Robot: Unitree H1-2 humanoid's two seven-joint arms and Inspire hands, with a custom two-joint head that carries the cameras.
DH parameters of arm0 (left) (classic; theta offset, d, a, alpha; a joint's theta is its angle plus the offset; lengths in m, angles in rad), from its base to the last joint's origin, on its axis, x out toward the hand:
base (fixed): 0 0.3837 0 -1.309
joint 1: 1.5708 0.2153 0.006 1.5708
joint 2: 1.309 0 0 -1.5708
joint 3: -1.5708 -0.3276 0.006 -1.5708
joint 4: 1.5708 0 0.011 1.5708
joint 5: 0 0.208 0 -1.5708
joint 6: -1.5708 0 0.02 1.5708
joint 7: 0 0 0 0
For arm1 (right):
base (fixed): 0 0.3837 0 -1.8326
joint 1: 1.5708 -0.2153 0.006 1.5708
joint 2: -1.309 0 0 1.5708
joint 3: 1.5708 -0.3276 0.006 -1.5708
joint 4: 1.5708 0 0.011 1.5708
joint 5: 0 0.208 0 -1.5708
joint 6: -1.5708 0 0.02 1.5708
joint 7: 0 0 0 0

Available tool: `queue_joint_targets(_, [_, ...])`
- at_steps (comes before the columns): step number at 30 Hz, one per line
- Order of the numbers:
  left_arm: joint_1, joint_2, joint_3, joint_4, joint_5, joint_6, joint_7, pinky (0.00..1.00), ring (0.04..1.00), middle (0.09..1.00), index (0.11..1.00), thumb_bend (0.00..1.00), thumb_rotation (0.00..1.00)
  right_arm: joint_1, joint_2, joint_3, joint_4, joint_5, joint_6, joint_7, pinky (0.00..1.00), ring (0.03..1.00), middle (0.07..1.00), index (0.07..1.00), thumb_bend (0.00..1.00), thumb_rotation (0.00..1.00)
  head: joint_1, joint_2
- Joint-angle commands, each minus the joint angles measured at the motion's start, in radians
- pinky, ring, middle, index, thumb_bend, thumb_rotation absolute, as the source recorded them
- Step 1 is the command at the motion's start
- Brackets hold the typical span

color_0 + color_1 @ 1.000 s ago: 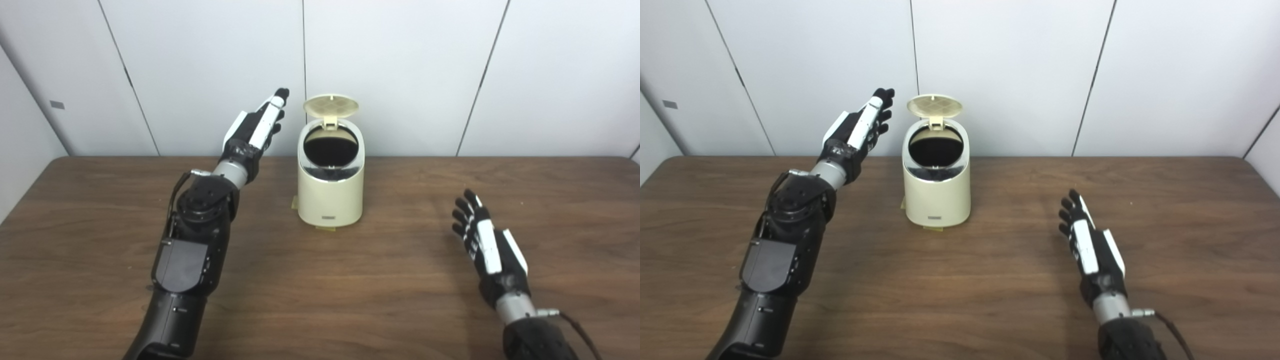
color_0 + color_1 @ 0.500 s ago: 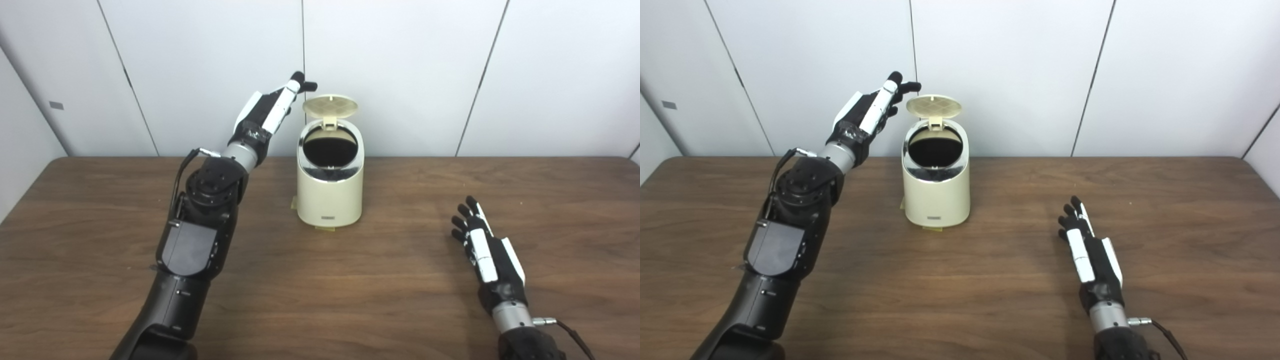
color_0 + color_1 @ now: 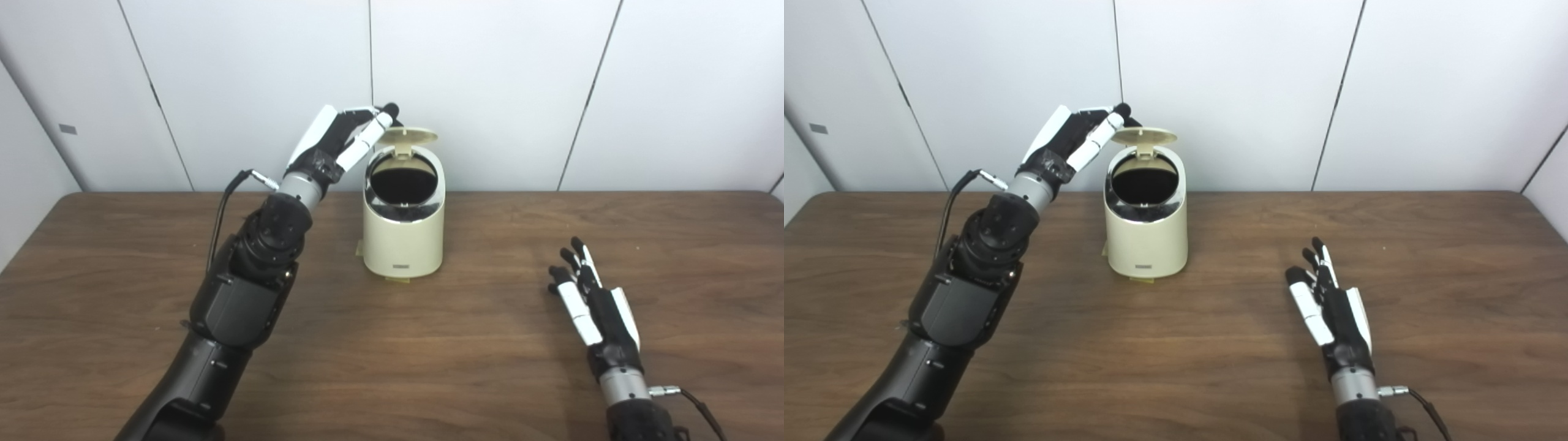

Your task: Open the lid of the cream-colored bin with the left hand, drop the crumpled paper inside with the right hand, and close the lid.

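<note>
The cream-colored bin (image 3: 403, 242) stands at the middle back of the table, its round mouth dark; I cannot see any crumpled paper. Its lid (image 3: 407, 135) is open, still hinged up at the back. My left hand (image 3: 343, 138) is raised beside the bin's upper left, fingers apart, with its fingertips (image 3: 387, 112) against the lid's left back edge. My right hand (image 3: 591, 300) rests low over the table at the right, open and holding nothing.
The brown wooden table (image 3: 465, 343) stretches wide around the bin. White wall panels (image 3: 490, 86) stand right behind it. Small yellowish tabs (image 3: 398, 280) stick out under the bin's base.
My left hand has swung right and over to the lid's back edge, and the lid has tilted down from upright. My right hand has stayed about where it was.
</note>
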Motion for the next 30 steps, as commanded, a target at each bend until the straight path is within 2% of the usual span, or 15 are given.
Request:
queue_joint_targets(1, [-0.026, 0.012, 0.003, -0.030, 0.028, -0.030, 0.010, 1.00, 0.951, 0.883, 0.638, 0.52, 0.95, -0.012, -0.002, 0.012, -0.010, -0.025, -0.029, -0.007, 0.78, 0.874, 0.934, 1.000, 0.58, 0.78, -0.007, -0.001])
queue_joint_targets(4, [-0.021, 0.024, -0.018, -0.026, 0.067, -0.064, 0.008, 0.99, 0.970, 0.899, 0.621, 0.53, 0.96, -0.015, -0.002, 0.013, -0.013, -0.044, -0.020, -0.013, 0.78, 0.875, 0.931, 1.000, 0.59, 0.80, -0.006, 0.002])
queue_joint_targets(9, [-0.019, 0.061, -0.063, -0.032, 0.141, -0.112, -0.009, 0.90, 0.972, 0.906, 0.587, 0.57, 1.00, -0.020, -0.004, 0.009, -0.010, -0.052, -0.016, -0.016, 0.82, 0.887, 0.933, 1.000, 0.58, 0.84, -0.008, 0.008])
queue_joint_targets(16, [0.013, 0.113, -0.128, -0.058, 0.273, -0.218, -0.013, 0.84, 0.947, 0.899, 0.575, 0.59, 0.99, -0.015, -0.004, 0.013, -0.026, -0.059, -0.005, -0.008, 0.75, 0.848, 0.924, 1.000, 0.60, 0.90, -0.010, 0.019])
queue_joint_targets(21, [0.007, 0.140, -0.189, -0.007, 0.399, -0.284, -0.013, 0.86, 0.943, 0.901, 0.617, 0.64, 1.00, -0.014, -0.003, 0.005, -0.049, -0.044, 0.011, 0.001, 0.76, 0.836, 0.916, 1.000, 0.65, 0.96, -0.012, 0.024])
queue_joint_targets(24, [0.003, 0.157, -0.224, 0.024, 0.503, -0.325, 0.011, 0.85, 0.934, 0.894, 0.627, 0.65, 1.00, -0.015, -0.003, -0.002, -0.058, -0.052, 0.030, -0.003, 0.77, 0.843, 0.909, 1.000, 0.61, 0.99, -0.016, 0.030])
queue_joint_targets(26, [0.003, 0.166, -0.243, 0.036, 0.564, -0.347, 0.027, 0.88, 0.952, 0.902, 0.637, 0.63, 1.00, -0.015, -0.002, -0.007, -0.063, -0.053, 0.040, -0.005, 0.78, 0.851, 0.902, 1.000, 0.56, 1.00, -0.018, 0.033])
queue_joint_targets(30, [0.011, 0.174, -0.270, 0.061, 0.653, -0.393, 0.064, 0.95, 0.976, 0.916, 0.639, 0.60, 0.97, -0.022, -0.008, 0.003, -0.054, -0.147, 0.052, -0.050, 0.80, 0.842, 0.879, 1.000, 0.58, 1.00, -0.024, 0.038])
